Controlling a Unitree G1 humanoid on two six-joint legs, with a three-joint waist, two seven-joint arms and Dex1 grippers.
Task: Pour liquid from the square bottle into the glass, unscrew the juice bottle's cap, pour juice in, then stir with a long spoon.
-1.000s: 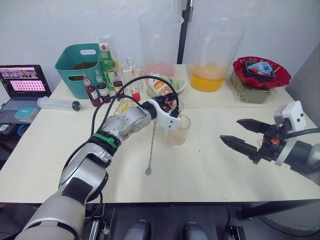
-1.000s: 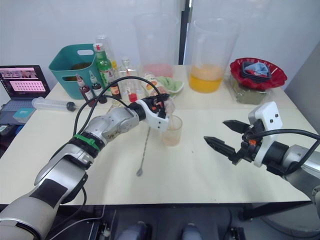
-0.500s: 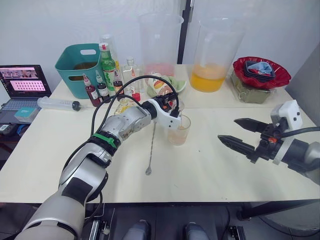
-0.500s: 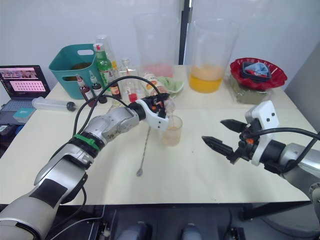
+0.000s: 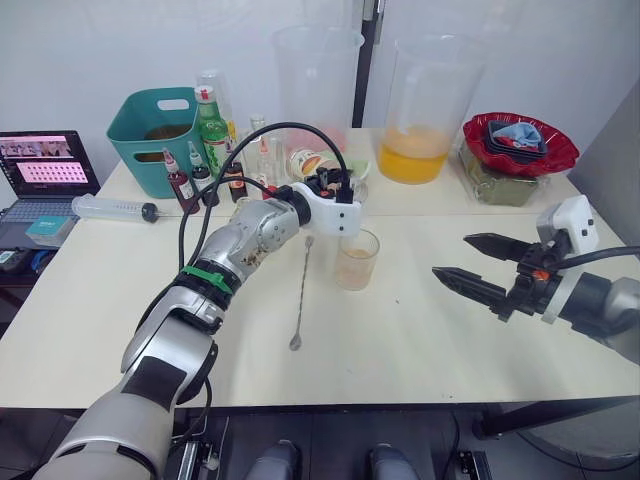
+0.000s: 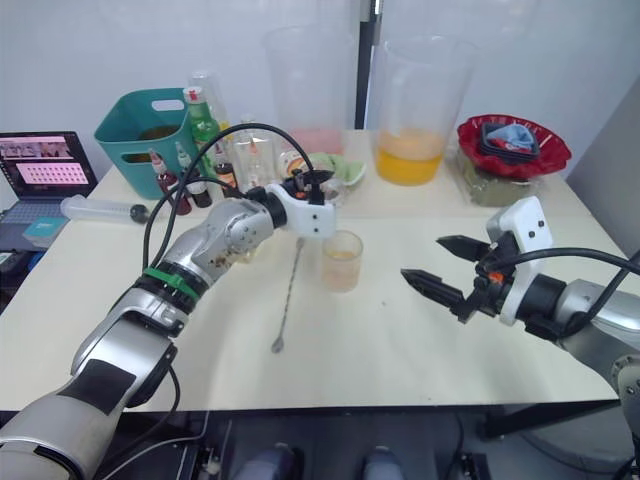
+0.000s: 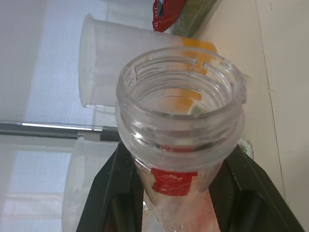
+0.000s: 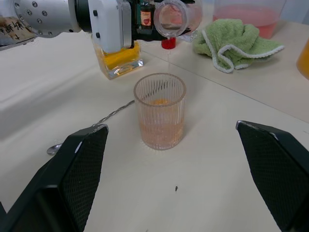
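My left gripper (image 5: 338, 192) is shut on the juice bottle (image 7: 181, 111), which lies tipped over with a bare threaded mouth and pink liquid inside. The bottle hangs just beyond the glass (image 5: 357, 259), apart from its rim. Its cap is out of view. The glass (image 8: 160, 111) is ribbed and holds pinkish-orange liquid low down. The square bottle (image 8: 117, 55) with yellow liquid stands behind the left gripper. The long spoon (image 5: 301, 295) lies flat on the table left of the glass. My right gripper (image 5: 450, 255) hovers open to the right of the glass, holding nothing.
Two huge clear beakers (image 5: 318, 80) (image 5: 430, 100) stand at the back, with a green towel (image 8: 231, 41) before them. At the back left are a teal basket (image 5: 160, 125), a green bottle (image 5: 213, 125), dark-red sauce bottles (image 5: 180, 185) and a syringe (image 5: 115, 208). Red bowls (image 5: 520, 140) sit at the back right.
My left gripper has drawn the juice bottle up and back from over the glass's rim. The right gripper has drifted slightly left, still open.
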